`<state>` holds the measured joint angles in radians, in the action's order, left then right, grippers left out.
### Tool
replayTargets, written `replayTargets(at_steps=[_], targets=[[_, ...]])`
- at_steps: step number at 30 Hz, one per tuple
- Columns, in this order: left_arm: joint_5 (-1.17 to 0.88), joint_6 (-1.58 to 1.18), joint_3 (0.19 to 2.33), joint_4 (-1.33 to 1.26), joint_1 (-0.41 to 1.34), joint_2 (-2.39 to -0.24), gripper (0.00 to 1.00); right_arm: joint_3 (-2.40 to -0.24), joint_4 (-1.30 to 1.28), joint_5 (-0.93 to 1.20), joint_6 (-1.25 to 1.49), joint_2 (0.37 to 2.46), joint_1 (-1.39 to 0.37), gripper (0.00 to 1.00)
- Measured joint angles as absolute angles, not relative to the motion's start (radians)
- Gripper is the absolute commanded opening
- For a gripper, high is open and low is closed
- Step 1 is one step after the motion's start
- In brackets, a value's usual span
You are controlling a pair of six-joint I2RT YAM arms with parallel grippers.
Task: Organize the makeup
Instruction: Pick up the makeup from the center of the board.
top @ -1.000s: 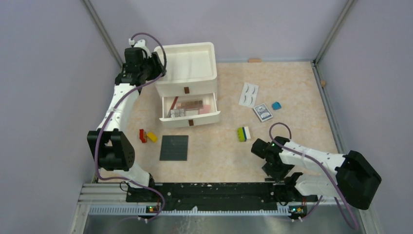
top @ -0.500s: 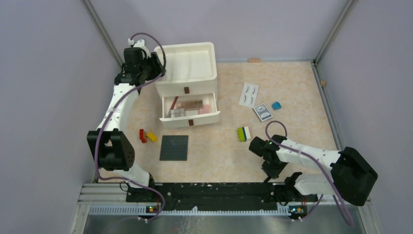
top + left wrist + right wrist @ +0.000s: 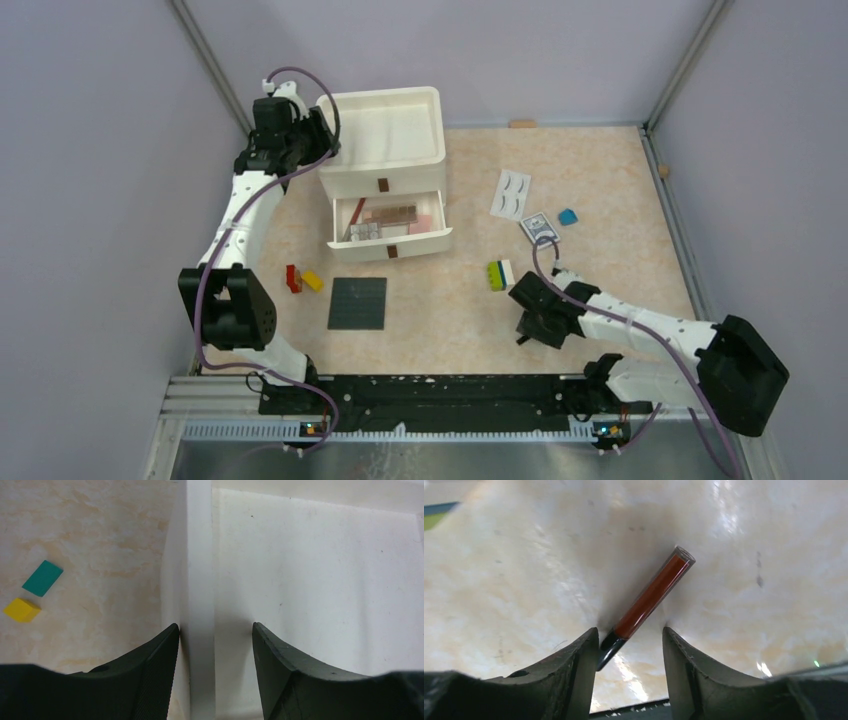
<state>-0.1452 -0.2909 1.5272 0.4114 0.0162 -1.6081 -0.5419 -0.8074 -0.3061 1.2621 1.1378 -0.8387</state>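
Straddling a red-brown makeup tube (image 3: 651,597) lying on the tabletop (image 3: 524,570), the right hand (image 3: 630,630) is spread, seemingly poised to pinch it, while the left hand (image 3: 215,625), also spread, brackets the drawer unit (image 3: 350,182)'s wall.

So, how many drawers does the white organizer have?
2. The upper drawer is closed; the lower drawer, directly below it, is pulled open with makeup inside. None seems hidden.
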Motion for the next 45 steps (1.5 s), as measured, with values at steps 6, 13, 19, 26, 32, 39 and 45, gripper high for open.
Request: replayTargets(at_steps=[6,13,19,26,32,39,45], targets=[[-0.157,-0.291,1.527,0.413,0.012,-1.608,0.62,-0.457,-0.633,-0.332,1.220,1.024,-0.834,0.50],[-0.170,-0.295,1.522,0.406,0.010,-1.608,0.61,-0.454,-0.525,-0.340,1.190,1.064,-0.813,0.46],[-0.179,-0.297,1.522,0.407,-0.010,-1.608,0.62,-0.601,-0.573,-0.374,1.141,1.280,-0.808,0.55],[-0.193,-0.302,1.522,0.410,-0.028,-1.608,0.61,-0.696,-0.609,-0.406,1.108,1.408,-0.808,0.52],[-0.205,-0.310,1.522,0.412,-0.036,-1.608,0.61,-0.692,-0.614,-0.424,1.095,1.415,-0.803,0.03],[-0.209,-0.312,1.522,0.413,-0.042,-1.608,0.62,-0.683,-0.593,-0.430,1.096,1.398,-0.797,0.00],[-0.218,-0.313,1.504,0.410,-0.057,-1.593,0.62,-0.668,-0.702,-0.494,1.089,1.315,-0.796,0.00]])
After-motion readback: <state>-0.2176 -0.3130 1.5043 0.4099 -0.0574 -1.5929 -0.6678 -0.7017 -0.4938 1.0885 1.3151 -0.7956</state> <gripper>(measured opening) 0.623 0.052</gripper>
